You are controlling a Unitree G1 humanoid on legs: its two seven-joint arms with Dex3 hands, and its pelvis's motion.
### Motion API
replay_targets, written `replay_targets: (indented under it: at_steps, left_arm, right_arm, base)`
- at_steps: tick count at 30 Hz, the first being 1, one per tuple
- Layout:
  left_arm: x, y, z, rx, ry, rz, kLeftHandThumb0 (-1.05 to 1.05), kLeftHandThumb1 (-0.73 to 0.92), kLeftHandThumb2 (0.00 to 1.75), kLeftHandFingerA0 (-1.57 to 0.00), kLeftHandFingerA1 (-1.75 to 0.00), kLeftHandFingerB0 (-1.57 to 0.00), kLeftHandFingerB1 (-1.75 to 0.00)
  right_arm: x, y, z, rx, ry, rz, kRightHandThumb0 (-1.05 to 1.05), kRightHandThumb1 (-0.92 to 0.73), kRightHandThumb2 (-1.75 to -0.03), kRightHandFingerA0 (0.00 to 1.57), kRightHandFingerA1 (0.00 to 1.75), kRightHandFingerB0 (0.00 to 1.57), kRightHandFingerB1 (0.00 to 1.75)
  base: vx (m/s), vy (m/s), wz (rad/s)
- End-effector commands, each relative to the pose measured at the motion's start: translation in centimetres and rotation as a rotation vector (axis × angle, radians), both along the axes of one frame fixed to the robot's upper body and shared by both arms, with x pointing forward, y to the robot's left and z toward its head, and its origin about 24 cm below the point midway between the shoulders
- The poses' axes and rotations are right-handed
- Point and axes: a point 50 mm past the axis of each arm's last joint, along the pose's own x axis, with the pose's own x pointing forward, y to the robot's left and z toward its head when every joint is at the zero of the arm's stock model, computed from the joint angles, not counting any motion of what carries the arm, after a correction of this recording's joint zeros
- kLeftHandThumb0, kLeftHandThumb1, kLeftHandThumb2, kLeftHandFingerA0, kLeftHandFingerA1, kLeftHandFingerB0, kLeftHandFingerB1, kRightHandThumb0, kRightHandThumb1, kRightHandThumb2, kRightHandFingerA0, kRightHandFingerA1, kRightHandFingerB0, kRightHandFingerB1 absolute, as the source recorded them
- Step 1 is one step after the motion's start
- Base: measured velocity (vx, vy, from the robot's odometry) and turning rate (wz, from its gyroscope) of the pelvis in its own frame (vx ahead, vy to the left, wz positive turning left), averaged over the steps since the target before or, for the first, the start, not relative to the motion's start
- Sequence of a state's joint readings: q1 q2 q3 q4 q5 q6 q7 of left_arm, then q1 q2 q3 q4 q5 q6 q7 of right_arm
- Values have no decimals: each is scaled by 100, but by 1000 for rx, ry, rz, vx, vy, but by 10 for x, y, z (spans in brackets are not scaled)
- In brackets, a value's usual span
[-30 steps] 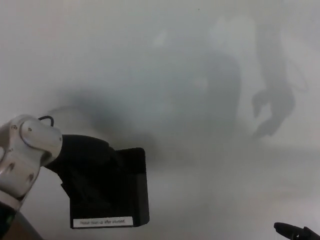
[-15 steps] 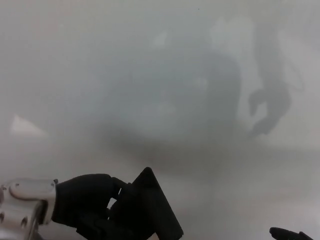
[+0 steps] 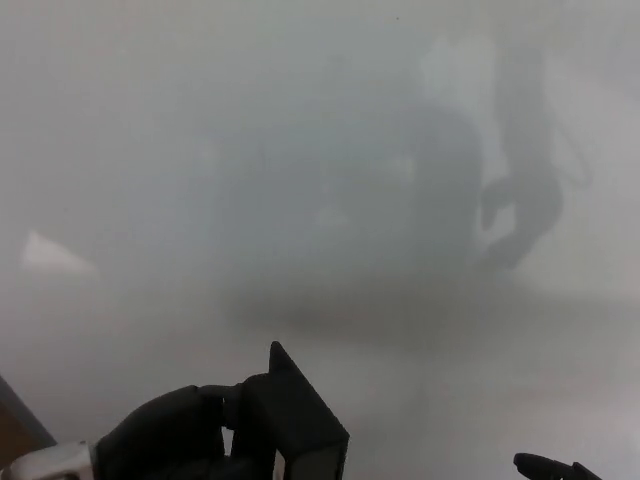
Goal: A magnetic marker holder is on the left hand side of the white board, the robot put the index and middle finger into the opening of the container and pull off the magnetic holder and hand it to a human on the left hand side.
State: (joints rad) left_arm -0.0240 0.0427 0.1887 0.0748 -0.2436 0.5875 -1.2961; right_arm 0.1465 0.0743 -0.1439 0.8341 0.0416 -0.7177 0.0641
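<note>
The black left hand (image 3: 165, 440) is gripping the black boxy magnetic marker holder (image 3: 295, 425) at six o'clock, tilted, one corner pointing up at twelve. The right hand (image 3: 550, 467) barely shows; I cannot tell its state.

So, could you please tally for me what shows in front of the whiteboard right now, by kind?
Black robot hands: 2, the left hand and the right hand, which is barely in view
Black magnetic holder: 1
Whiteboard: 1
Total: 4
</note>
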Motion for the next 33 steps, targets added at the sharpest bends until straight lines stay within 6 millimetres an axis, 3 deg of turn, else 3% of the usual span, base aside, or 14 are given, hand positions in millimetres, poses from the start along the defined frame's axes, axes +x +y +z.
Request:
replay_targets:
  at_steps: [1,5,11,15,16,18,21,23,27,32,33]
  left_arm:
    - [-33,44,32,-930,6,354,-43,74,66,-76,-152,-64,-98]
    - [-30,48,35,-921,-19,375,-44,75,67,-76,-154,-63,-91]
    - [-34,48,35,-910,4,415,-44,77,68,-75,-158,-62,-108]
    - [-36,51,34,-918,15,463,-41,76,67,-74,-163,-65,-100]
    - [-37,53,33,-918,19,476,-45,77,66,-72,-165,-66,-90]
    - [-38,55,33,-923,21,497,-44,75,67,-76,-160,-67,-88]
    - [-39,56,33,-935,27,512,-43,75,66,-76,-161,-67,-89]
    - [-39,56,35,-953,25,495,-45,77,67,-75,-166,-64,-101]
    - [-42,57,37,-962,27,489,-45,77,67,-76,-163,-67,-92]
    - [-42,55,37,-982,29,483,-45,74,68,-78,-162,-67,-99]
    - [-41,56,37,-984,37,482,-44,74,66,-76,-163,-69,-84]
  right_arm:
    - [-6,0,-4,91,48,-16,-39,-67,-60,82,49,74,48]
    - [-4,2,-5,101,48,-15,-36,-68,-60,81,50,73,49]
    - [-7,5,-5,70,37,12,-37,-68,-60,81,51,73,49]
    - [-10,5,-7,96,58,0,-37,-69,-61,80,50,73,49]
    - [-10,4,-7,74,58,1,-38,-69,-61,81,49,72,48]
    - [-11,2,-6,65,58,-6,-38,-68,-60,80,50,73,48]
    - [-12,1,-7,68,60,-13,-38,-68,-60,80,50,73,48]
    - [-14,1,-7,74,60,-9,-37,-68,-60,80,50,72,48]
    - [-18,1,-8,81,71,-11,-36,-68,-60,79,49,74,48]
    - [-21,-4,-7,47,72,-3,-36,-68,-61,82,49,74,48]
    - [-21,-4,-7,54,73,-8,-35,-68,-60,80,49,73,48]
  base:
    - [0,0,0]
    - [0,0,0]
    - [0,0,0]
    - [0,0,0]
    - [0,0,0]
    - [0,0,0]
    - [0,0,0]
    - [0,0,0]
    - [0,0,0]
    - [0,0,0]
    - [0,0,0]
